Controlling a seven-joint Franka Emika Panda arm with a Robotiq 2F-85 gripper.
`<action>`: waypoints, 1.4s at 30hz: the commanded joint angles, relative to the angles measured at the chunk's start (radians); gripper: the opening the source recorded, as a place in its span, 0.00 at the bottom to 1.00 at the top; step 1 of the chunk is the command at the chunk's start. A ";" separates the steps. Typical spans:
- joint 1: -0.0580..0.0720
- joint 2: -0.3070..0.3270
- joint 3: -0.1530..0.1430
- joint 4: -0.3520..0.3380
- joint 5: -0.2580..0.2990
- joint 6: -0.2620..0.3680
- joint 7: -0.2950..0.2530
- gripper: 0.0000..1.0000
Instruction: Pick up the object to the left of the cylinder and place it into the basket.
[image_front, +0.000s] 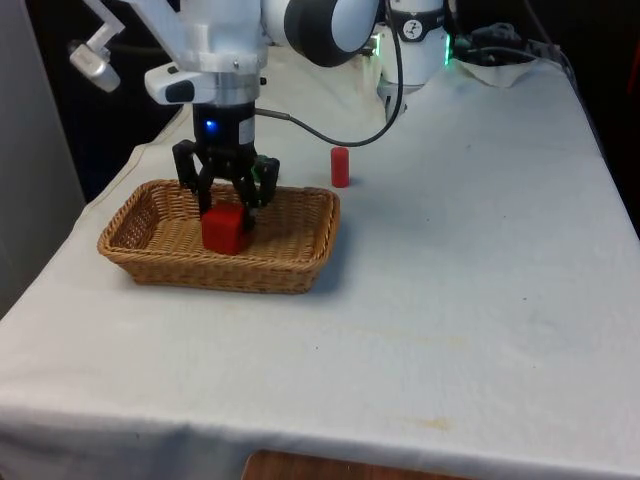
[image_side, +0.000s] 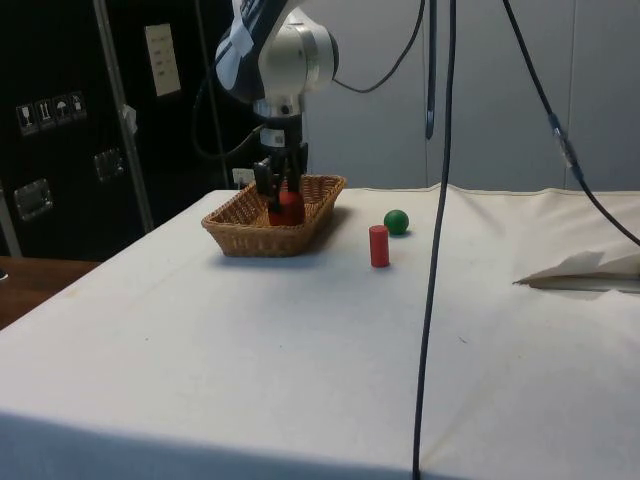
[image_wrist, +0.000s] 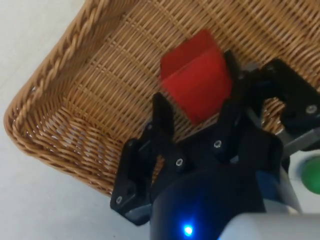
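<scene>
The red block (image_front: 225, 229) sits on the woven floor of the basket (image_front: 300, 262), directly beneath the hand (image_front: 222, 200), whose fingers are closed on either side of it and still grip it; the coming move is probably a release.

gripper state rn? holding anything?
Gripper: fingers closed on either side of the red cube sitting in the woven wicker basket; still gripping it.
</scene>
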 joint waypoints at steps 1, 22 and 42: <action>-0.003 -0.003 0.002 0.000 0.002 -0.001 -0.004 0.41; 0.029 -0.039 -0.052 -0.007 -0.013 -0.043 0.008 1.00; 0.089 -0.106 -0.139 -0.005 -0.022 -0.111 0.023 1.00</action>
